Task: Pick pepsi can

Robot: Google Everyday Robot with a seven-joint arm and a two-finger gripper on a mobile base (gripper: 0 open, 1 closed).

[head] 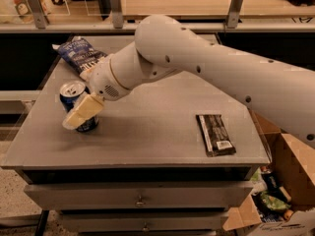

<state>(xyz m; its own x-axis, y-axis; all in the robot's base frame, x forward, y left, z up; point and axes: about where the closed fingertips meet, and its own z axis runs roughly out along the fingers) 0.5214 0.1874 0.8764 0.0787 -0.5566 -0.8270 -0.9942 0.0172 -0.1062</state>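
Grey table (pixel 147 132): gripper (pixel 78 116) against the pepsi can (pixel 73 90), hold impossible to tell; chip bag (pixel 78 55) behind, black bar (pixel 215 134) well right, cardboard box (pixel 290 171) beyond.

Smooth white arm (pixel 221 68), dotted with small dark holes, a round perforated grille at its wrist, ends in a cream gripper (pixel 78 116) near the left edge of the worktop (pixel 147 136).
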